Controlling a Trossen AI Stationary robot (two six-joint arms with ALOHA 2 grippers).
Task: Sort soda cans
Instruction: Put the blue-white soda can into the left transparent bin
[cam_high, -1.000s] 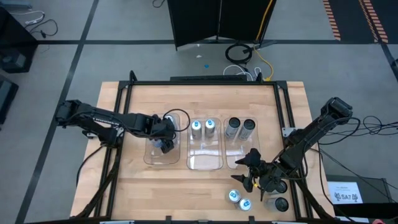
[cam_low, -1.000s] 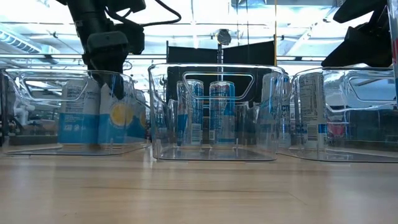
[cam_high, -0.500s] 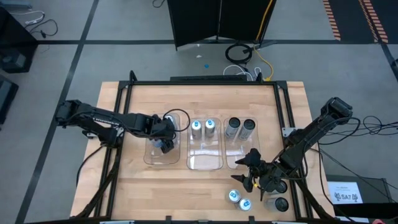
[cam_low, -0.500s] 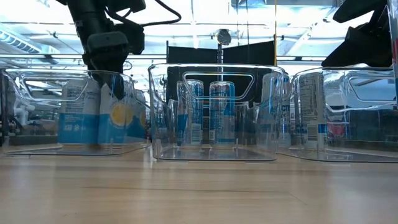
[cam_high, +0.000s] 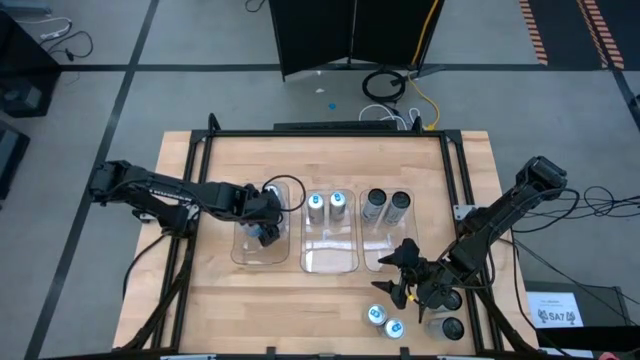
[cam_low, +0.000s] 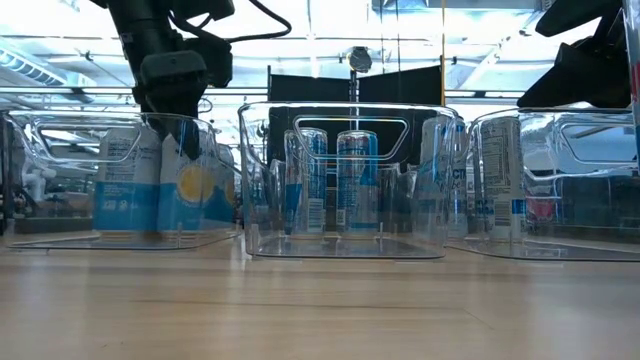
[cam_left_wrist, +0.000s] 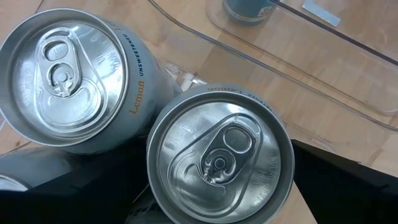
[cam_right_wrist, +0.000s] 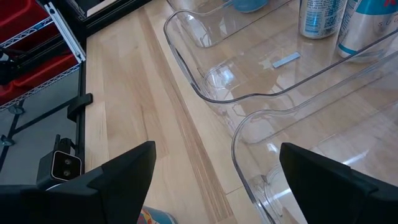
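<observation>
Three clear bins stand side by side mid-table. The left bin (cam_high: 262, 255) holds silver-topped soda cans, three of which show in the left wrist view (cam_left_wrist: 62, 74) (cam_left_wrist: 221, 152). My left gripper (cam_high: 265, 232) hangs open, pointing down into this bin, its fingers on either side of the nearer can. The middle bin (cam_high: 330, 262) holds two blue-marked cans (cam_high: 327, 203); the right bin (cam_high: 385, 262) holds two dark cans (cam_high: 387, 205). My right gripper (cam_high: 400, 276) (cam_right_wrist: 217, 168) hovers open and empty over the front right table. Loose cans (cam_high: 386, 321) and two dark-topped cans (cam_high: 452, 327) stand on the table there.
The bins' tall clear walls (cam_low: 340, 180) stand close together, with narrow gaps between them. A black frame rail (cam_high: 460, 180) runs along the table's sides and back. Bare wood (cam_high: 290, 310) lies in front of the left and middle bins.
</observation>
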